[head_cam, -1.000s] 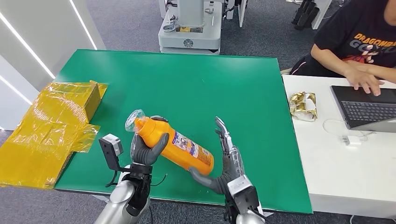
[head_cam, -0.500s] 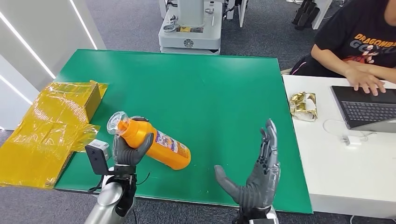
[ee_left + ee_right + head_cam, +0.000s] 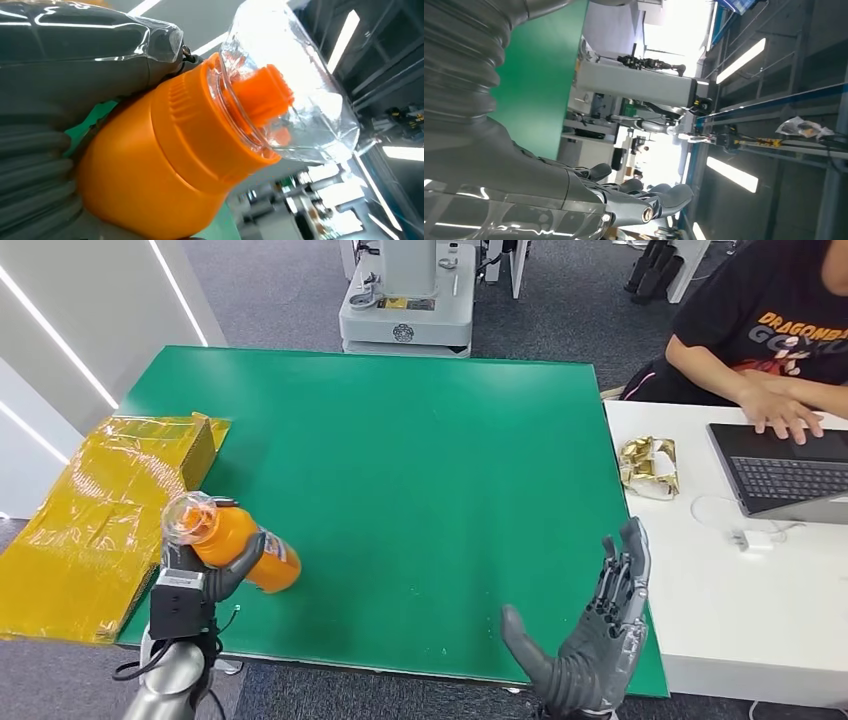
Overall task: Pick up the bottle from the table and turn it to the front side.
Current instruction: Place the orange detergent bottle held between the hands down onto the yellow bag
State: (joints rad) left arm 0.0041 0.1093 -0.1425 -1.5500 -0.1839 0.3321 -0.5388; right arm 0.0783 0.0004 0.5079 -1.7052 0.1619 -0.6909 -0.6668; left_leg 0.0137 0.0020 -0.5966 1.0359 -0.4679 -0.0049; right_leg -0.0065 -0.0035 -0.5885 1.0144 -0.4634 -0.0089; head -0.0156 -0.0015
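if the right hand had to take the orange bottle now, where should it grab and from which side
Probably the lower body of the orange bottle, coming in from the robot's right over the green table. The left hand already wraps the neck end beneath the clear cap, and the bottle's base juts out free toward the open right hand.

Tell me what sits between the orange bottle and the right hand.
Nothing: in the head view only bare green table separates the orange bottle, held by the left hand, from the right hand.
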